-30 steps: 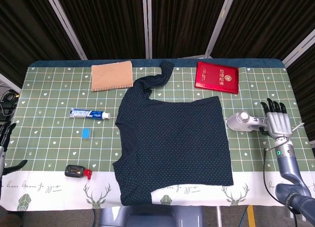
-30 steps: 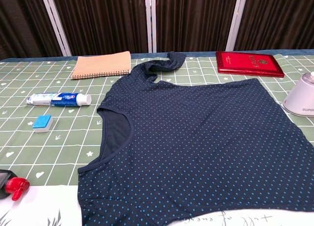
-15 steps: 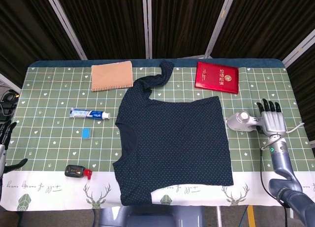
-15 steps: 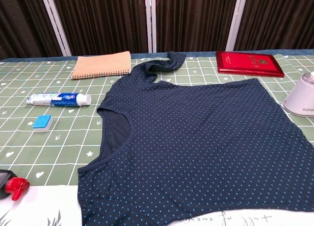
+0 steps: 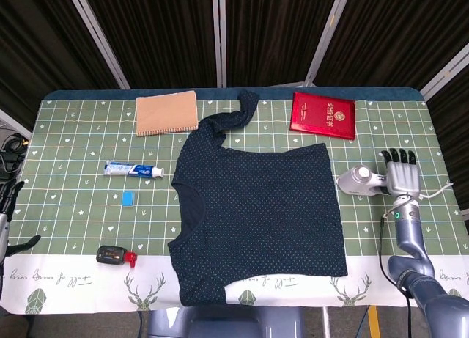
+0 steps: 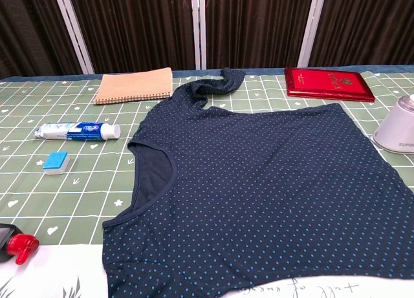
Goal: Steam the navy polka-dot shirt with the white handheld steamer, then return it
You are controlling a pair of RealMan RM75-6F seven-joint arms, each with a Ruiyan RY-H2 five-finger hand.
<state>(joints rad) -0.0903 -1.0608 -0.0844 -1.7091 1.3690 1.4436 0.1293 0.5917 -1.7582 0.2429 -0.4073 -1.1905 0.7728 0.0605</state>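
Observation:
The navy polka-dot shirt (image 5: 260, 213) lies spread flat on the table's middle, one sleeve bunched toward the back; the chest view shows the shirt (image 6: 259, 181) too. The white handheld steamer (image 5: 360, 180) stands upright just right of the shirt, and the steamer (image 6: 396, 131) shows at the chest view's right edge. My right hand (image 5: 401, 178) lies over the steamer's handle end with its fingers half curled; the handle under it is hidden. My left hand (image 5: 10, 217) hangs off the table's left edge, fingers spread, holding nothing.
A tan notebook (image 5: 167, 112) and a red booklet (image 5: 323, 115) lie at the back. Toothpaste (image 5: 133, 169), a small blue eraser (image 5: 127, 199) and a black-and-red object (image 5: 113, 256) sit left of the shirt. A cable (image 5: 440, 193) trails from the steamer's right.
My right hand has slid left along the table's right side and now lies over the steamer's handle. The shirt, the steamer and the left hand have not moved.

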